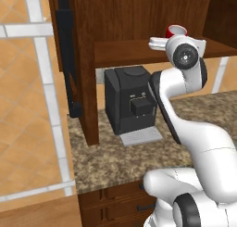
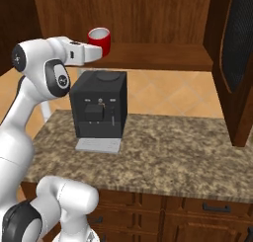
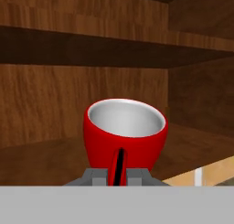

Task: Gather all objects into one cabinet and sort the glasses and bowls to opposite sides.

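Glossy red cup (image 3: 124, 134) with a pale grey inside sits upright over the dark brown wooden open shelf (image 1: 134, 52), at the shelf's front edge; whether its base touches the plank I can't tell. Two-finger gripper (image 3: 119, 175) is pinched nearly closed on the cup's thin red handle, which runs down the near side of the cup between the two grey finger pads (image 3: 97, 176). From the right base camera the same red cup (image 2: 99, 40) shows just past the tip of the white hand (image 2: 89, 52), above and slightly left of the black boxy coffee machine (image 2: 99, 105). From the left base camera the cup (image 1: 176, 31) peeks out behind the white wrist, above and right of the coffee machine (image 1: 129, 98). Coffee machine stands directly below the shelf on the speckled granite counter (image 2: 168, 152), with its light grey drip tray (image 2: 98, 145) in front. Open dark-wood cupboard door with a black vertical handle (image 1: 67, 59) hangs left of the coffee machine, its edge touching the shelf end
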### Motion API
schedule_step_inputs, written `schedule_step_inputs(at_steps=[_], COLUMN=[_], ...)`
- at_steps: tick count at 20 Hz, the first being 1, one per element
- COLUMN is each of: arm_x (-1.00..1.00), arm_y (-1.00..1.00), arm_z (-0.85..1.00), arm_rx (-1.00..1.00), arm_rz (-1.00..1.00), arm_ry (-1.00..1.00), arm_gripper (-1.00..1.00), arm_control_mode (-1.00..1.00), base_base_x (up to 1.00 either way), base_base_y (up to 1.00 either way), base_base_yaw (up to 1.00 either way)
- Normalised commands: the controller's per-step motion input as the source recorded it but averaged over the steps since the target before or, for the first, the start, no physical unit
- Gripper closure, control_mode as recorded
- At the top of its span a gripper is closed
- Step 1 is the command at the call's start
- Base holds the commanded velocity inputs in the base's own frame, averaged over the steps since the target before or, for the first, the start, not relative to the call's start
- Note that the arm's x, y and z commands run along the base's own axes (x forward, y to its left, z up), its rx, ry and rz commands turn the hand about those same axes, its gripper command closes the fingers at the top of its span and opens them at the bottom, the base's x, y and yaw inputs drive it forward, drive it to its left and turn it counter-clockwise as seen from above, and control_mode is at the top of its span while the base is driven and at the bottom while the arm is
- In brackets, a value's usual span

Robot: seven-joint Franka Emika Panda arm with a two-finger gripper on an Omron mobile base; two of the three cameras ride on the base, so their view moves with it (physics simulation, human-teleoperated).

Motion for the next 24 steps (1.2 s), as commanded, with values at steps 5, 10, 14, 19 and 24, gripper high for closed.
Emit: schedule_step_inputs(at_steps=[5, 10, 14, 19, 24], arm_x=[0.00, 0.00, 0.00, 0.00, 0.00], arm_y=[0.00, 0.00, 0.00, 0.00, 0.00], arm_z=[0.00, 0.00, 0.00, 0.00, 0.00], arm_rx=[0.00, 0.00, 0.00, 0.00, 0.00], arm_rz=[0.00, 0.00, 0.00, 0.00, 0.00], arm_ry=[0.00, 0.00, 0.00, 0.00, 0.00], arm_gripper=[1.00, 1.00, 1.00, 1.00, 1.00], arm_control_mode=[1.00, 1.00, 1.00, 1.00, 1.00], base_base_x=[-0.72, -0.82, -0.82, -0.74, -0.66], base_base_y=[-0.37, -0.55, -0.63, -0.64, -0.65], base_base_yaw=[-0.02, -0.10, -0.17, -0.20, -0.26])
